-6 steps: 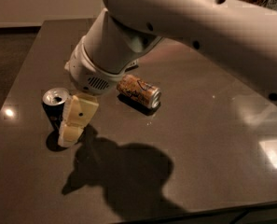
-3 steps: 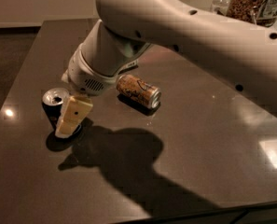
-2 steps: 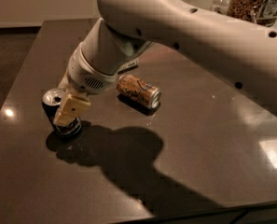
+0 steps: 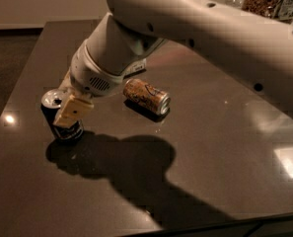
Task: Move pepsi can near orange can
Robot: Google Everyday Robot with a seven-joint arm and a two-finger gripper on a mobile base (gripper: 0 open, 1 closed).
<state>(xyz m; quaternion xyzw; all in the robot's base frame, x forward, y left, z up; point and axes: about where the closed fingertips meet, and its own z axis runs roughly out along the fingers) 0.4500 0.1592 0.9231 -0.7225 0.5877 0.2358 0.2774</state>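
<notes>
Pepsi can [image 4: 52, 99] stands upright near the left edge of the table [image 4: 225, 137], its long axis vertical and its silver top open to view. The hand [image 4: 68, 113] is right at it, reaching down from the upper right, and its tan part covers the can's upper front. The hand is narrow and closing on the can. What shows of the can is dark blue, almost black in this light, with a bright round lid; the logo is not visible. The orange can [image 4: 147, 97] lies on its side to the right of the pepsi can and a little farther back, near but clearly apart, its silver end facing front-right. The coming move looks like a short carry to the right, once the hold is sure
</notes>
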